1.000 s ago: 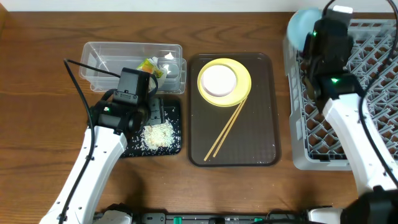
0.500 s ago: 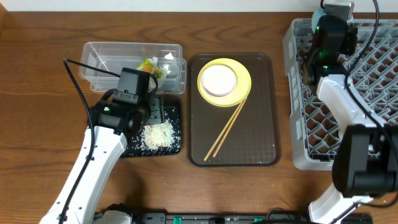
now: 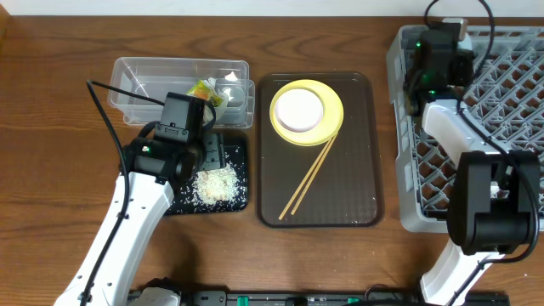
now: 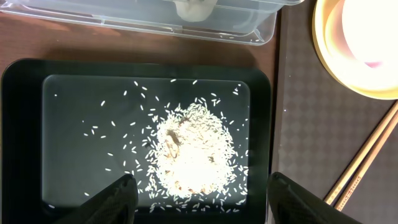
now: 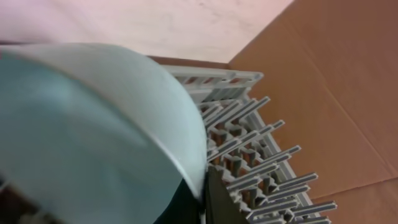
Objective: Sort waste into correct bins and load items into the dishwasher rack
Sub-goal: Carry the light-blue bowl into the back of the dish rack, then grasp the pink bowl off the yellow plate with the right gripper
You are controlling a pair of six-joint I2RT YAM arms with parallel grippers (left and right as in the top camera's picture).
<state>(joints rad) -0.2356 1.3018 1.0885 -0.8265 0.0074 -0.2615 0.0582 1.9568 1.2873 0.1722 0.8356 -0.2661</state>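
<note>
Brown wooden table fills my overhead view; the grey dishwasher rack sits at three o'clock, the brown serving tray in the middle, and both bins at about ten o'clock. The clear tub holds the green-and-orange wrapper and the crumpled white scrap, so the dry rubbish looks sorted; the black tray, just beside the tub on its six o'clock side, carries the rice leftovers, heaped right of its centre with stray grains around.

My left gripper hangs over that heap with its fingers spread wide and nothing between them; I judge it is parked there, clear of the right arm's work.

My right gripper is up at the rack's eleven o'clock corner; its wrist view is almost filled by the light blue bowl, tipped on edge with its rim running down between the fingers, so I read the gripper as clenched on the rim, though the fingertips barely show. Holding it on edge makes sense; the bowl can slot between the pegs rather than sit flat on them.

Left to load: the yellow plate at the tray's twelve o'clock end, the white bowl resting on it, and the chopsticks lying slantwise toward six o'clock.
</note>
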